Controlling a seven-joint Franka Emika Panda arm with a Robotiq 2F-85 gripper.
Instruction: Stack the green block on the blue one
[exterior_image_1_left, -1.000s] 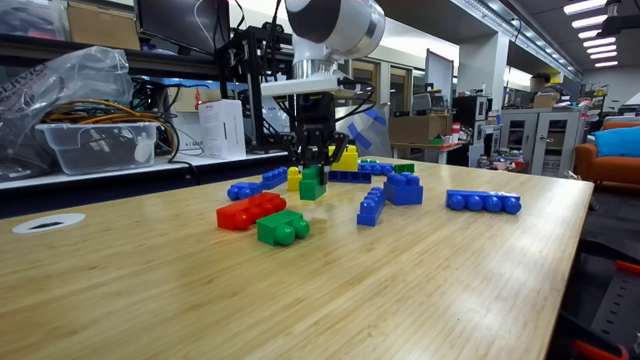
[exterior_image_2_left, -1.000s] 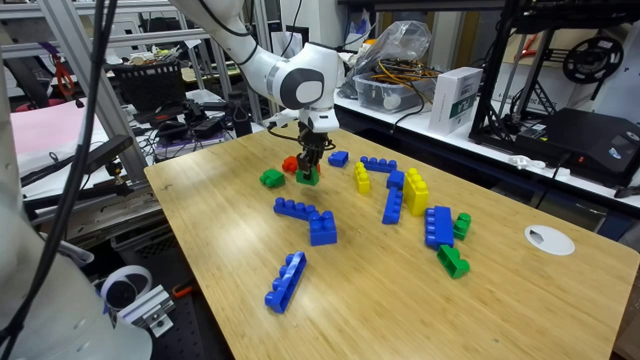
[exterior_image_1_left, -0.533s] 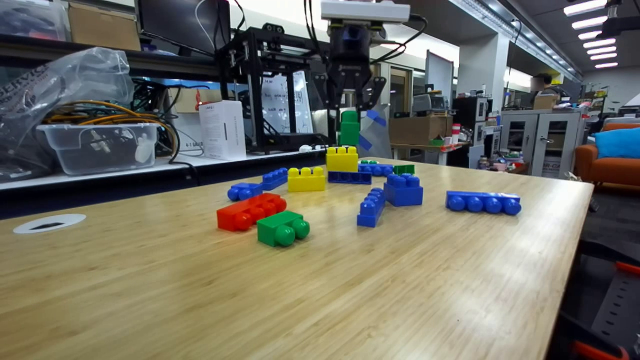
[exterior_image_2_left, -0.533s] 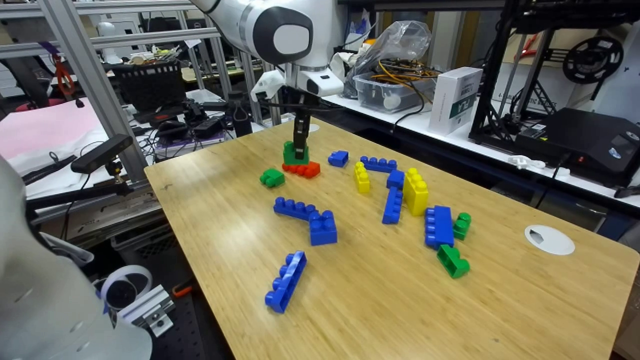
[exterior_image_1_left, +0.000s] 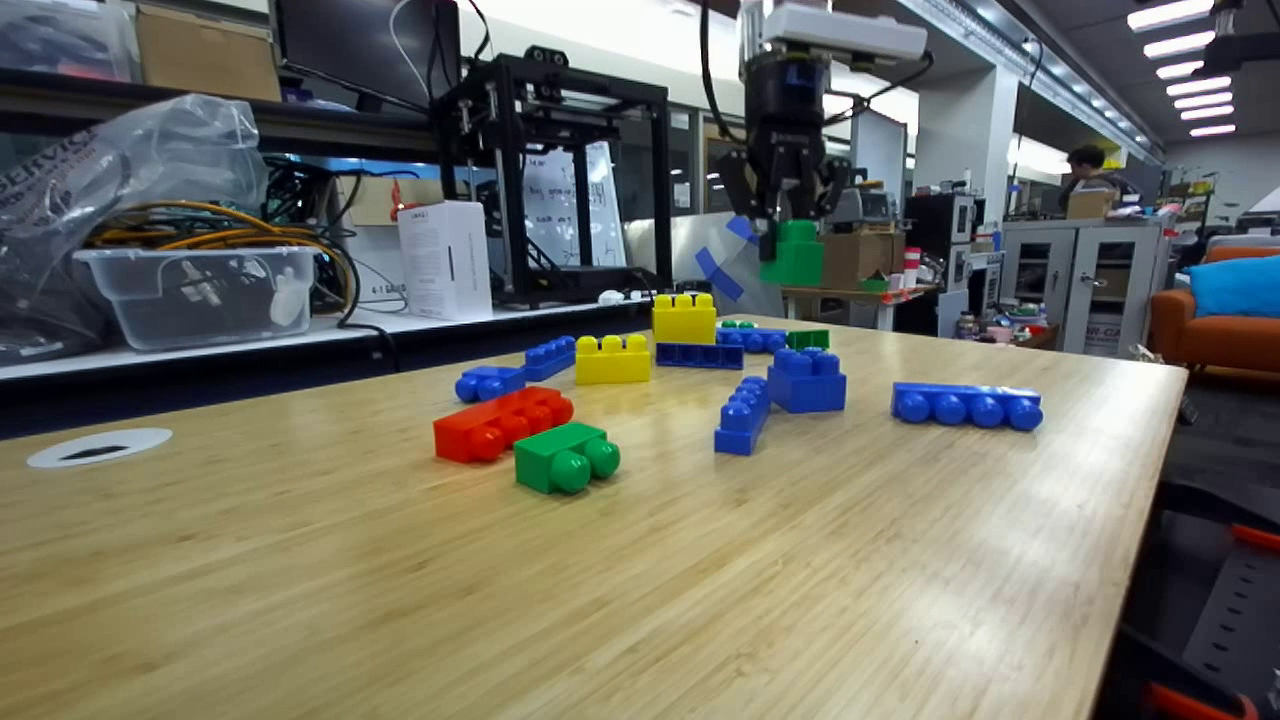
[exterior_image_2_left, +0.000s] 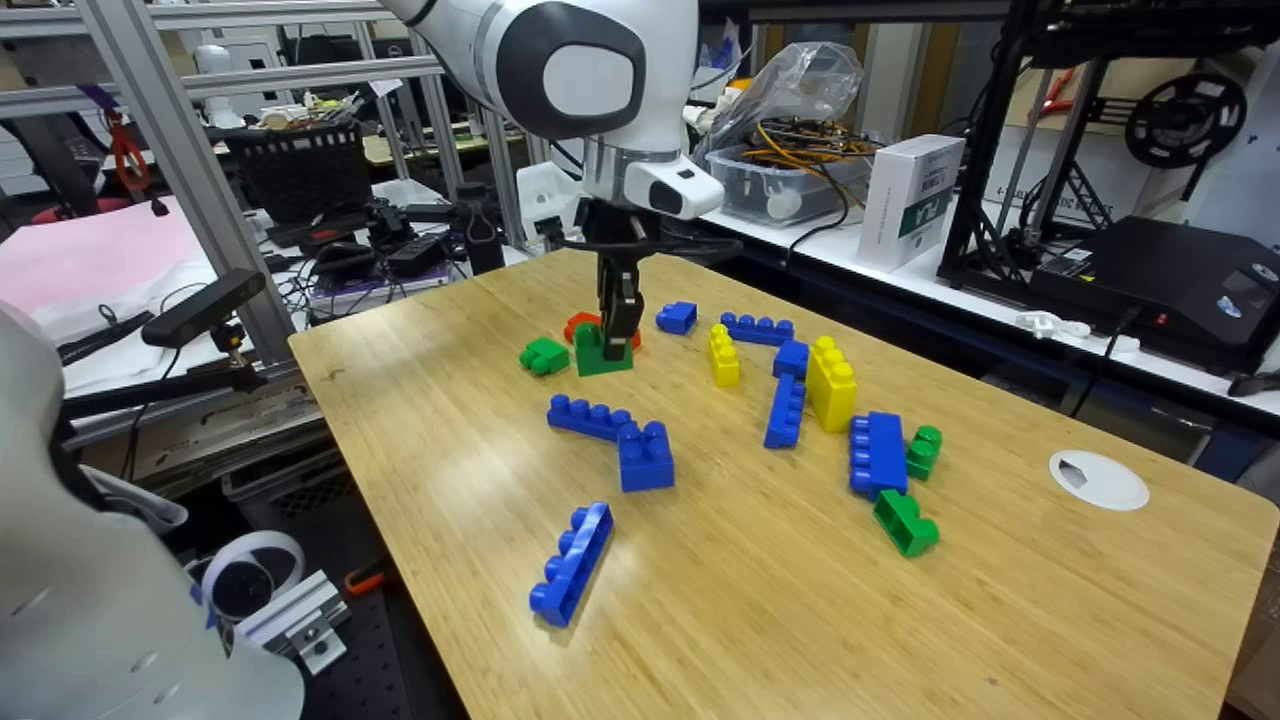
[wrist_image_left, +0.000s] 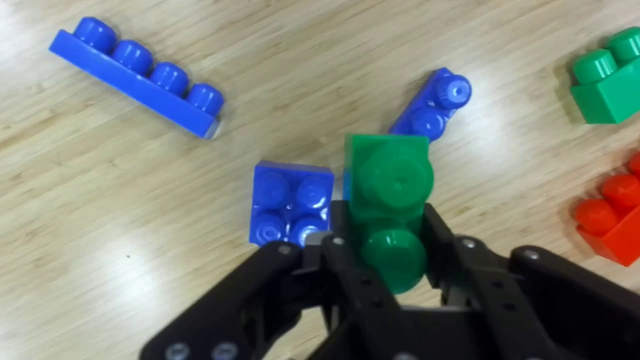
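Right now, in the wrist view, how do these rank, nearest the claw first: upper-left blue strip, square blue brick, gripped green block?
1. Two-stud green block: held in the gripper.
2. Square four-stud blue brick: left of it.
3. Four-stud blue strip: upper left.

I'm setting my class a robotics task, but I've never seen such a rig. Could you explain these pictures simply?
This is a robot arm with a black, two-fingered gripper. Two cameras stand outside, looking across the wooden table; a third, on the arm, looks down past the gripper. On the table lie a red brick, yellow bricks, long blue bricks and green bricks, all studded plastic. The gripper holds the green block in the air, not yet on the chunky blue brick.
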